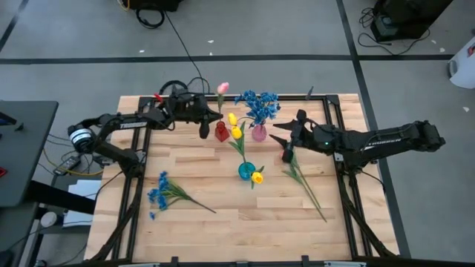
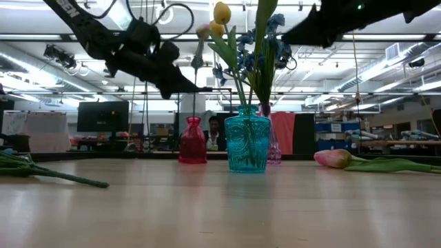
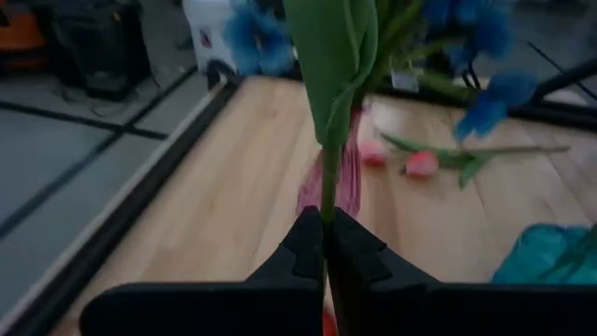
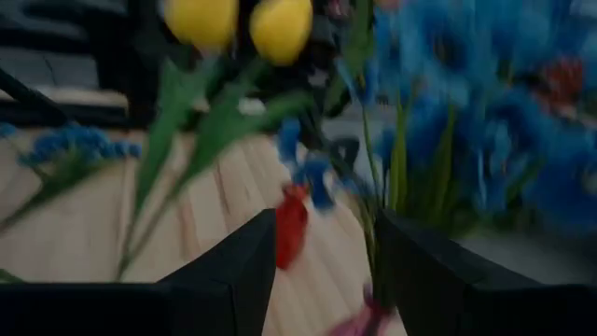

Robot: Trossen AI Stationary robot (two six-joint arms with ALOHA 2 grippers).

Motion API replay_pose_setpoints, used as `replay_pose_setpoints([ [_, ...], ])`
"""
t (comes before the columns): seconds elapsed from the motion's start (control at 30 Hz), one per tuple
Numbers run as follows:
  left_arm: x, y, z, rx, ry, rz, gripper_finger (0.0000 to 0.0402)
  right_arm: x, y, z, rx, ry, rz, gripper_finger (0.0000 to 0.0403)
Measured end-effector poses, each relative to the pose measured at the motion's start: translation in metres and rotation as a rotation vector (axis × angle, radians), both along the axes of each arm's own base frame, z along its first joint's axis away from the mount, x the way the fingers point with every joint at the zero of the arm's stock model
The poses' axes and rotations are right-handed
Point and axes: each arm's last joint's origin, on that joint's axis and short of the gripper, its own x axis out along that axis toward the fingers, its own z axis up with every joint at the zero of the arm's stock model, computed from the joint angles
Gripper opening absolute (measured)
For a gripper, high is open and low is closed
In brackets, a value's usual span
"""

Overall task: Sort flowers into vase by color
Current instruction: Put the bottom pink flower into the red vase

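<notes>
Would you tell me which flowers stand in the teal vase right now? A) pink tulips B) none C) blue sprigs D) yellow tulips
D: in the high view, yellow tulips rise on green stems from the teal vase; the low view shows the same.

Both arms were black, built of boxy jointed links. The left arm [image 1: 122,122] wore a white lettered strip along its forearm, a white-ringed joint at its base and red bits by the wrist. The right arm [image 1: 386,139] showed pale lettering and a small green light. Fingers [image 4: 238,271] were matte black wedges.
</notes>
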Motion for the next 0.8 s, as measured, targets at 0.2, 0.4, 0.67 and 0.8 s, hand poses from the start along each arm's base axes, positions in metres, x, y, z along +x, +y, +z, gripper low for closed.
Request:
replay_pose_setpoints([
  [0.2,0.008,0.006,-0.02,-0.029,0.044,-0.002,0.0006,0.002,-0.004,-0.016,0.091,0.103,-0.046,0.0196],
  [0.4,0.011,0.003,-0.024,-0.04,0.053,-0.035,0.0009,0.003,-0.004,-0.019,0.096,0.116,-0.044,0.0196],
  [0.67,0.013,-0.001,-0.024,-0.035,0.056,-0.065,0.0104,0.002,-0.004,-0.018,0.102,0.116,-0.046,0.0196],
  [0.8,0.009,0.001,-0.021,-0.027,0.062,-0.055,0.0146,0.0,-0.004,-0.024,0.143,0.159,-0.063,0.0196],
])
